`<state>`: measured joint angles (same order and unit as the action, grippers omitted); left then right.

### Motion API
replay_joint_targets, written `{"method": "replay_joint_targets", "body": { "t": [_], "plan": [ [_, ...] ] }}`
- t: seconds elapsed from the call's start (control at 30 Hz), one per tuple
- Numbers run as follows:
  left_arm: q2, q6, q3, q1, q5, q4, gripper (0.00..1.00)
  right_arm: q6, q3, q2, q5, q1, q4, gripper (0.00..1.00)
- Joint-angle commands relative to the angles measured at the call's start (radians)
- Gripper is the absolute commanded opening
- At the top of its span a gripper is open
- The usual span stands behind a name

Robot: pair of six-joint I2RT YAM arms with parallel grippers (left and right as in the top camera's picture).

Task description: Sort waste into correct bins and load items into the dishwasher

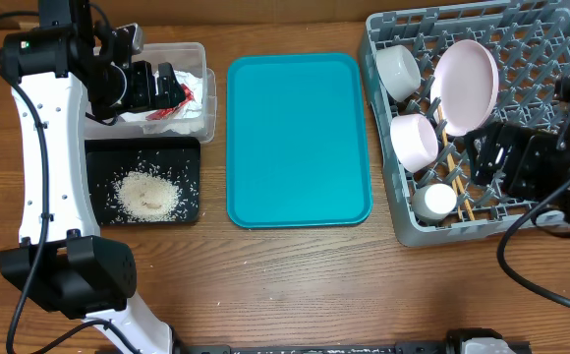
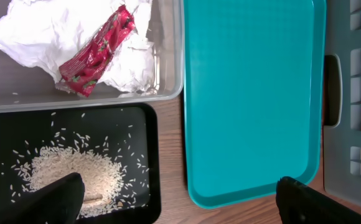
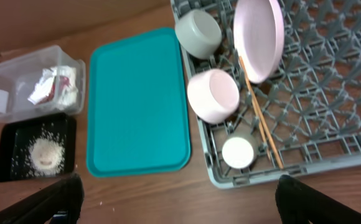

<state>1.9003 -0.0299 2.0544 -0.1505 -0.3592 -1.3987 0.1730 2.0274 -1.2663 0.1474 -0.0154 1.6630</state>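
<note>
At upper left, your left fingers [image 2: 56,199] stand wide apart over the tub [image 1: 195,51], holding nothing and touching nothing. In the tub lie the napkin [image 2: 37,31] and, on top of it, the wrapper [image 2: 96,53]. Both should be light and limp, and the foil likely slick, so pinch either at a raised fold. Below the tub, the rice [image 1: 147,192] sits heaped in the black tray [image 1: 98,157]. Loose grains won't take a pinch, so move that tray by its rim.

The teal tray [image 1: 300,138] at centre is bare.

At right, the rack [image 1: 531,39] holds two bowls [image 1: 399,71] [image 1: 415,140], the plate [image 1: 465,86] leaning on edge between pegs, the cup [image 1: 434,201] and the chopsticks [image 1: 452,167] lying across the grid. The dishes look hard, smooth and breakable, so grip them by the rim. The sticks are thin and might slip through.

Your right fingers [image 3: 317,202] hang spread wide above the rack, empty.
</note>
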Motion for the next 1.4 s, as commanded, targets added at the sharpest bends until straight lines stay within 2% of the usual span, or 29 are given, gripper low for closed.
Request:
{"method": "replay_joint_targets", "body": {
  "t": [0.0,0.23,0.4,0.63,0.8,0.83,1.07,1.23,1.37],
  "plan": [
    [-0.002,-0.019,0.02,0.005,0.004,0.002,1.0,0.003,0.009,0.004,-0.027,-0.001,-0.005,1.0],
    [-0.002,-0.019,0.02,0.005,0.004,0.002,1.0,0.003,-0.013,0.014,-0.068,0.0,-0.104,1.0],
    [-0.002,-0.019,0.02,0.005,0.004,0.002,1.0,-0.011,-0.146,0.112,-0.121,0.0,-0.261,1.0],
    [-0.002,-0.019,0.02,0.005,0.004,0.002,1.0,-0.024,-0.546,0.365,-0.14,0.009,-0.6,1.0],
    [-0.002,-0.019,0.02,0.005,0.004,0.002,1.0,-0.023,-0.912,0.59,-0.125,0.017,-0.852,1.0],
    [-0.002,-0.019,0.02,0.005,0.004,0.002,1.0,-0.023,-1.036,0.667,-0.108,0.017,-0.938,1.0],
    [-0.002,-0.019,0.02,0.005,0.004,0.002,1.0,-0.018,-1.475,0.903,-0.027,0.016,-1.315,1.0],
    [-0.002,-0.019,0.02,0.005,0.004,0.002,1.0,-0.014,-1.744,1.027,0.0,-0.018,-1.571,1.0],
    [-0.002,-0.019,0.02,0.005,0.004,0.002,1.0,-0.016,-1.846,1.084,-0.001,-0.045,-1.627,1.0]
  ]
}}
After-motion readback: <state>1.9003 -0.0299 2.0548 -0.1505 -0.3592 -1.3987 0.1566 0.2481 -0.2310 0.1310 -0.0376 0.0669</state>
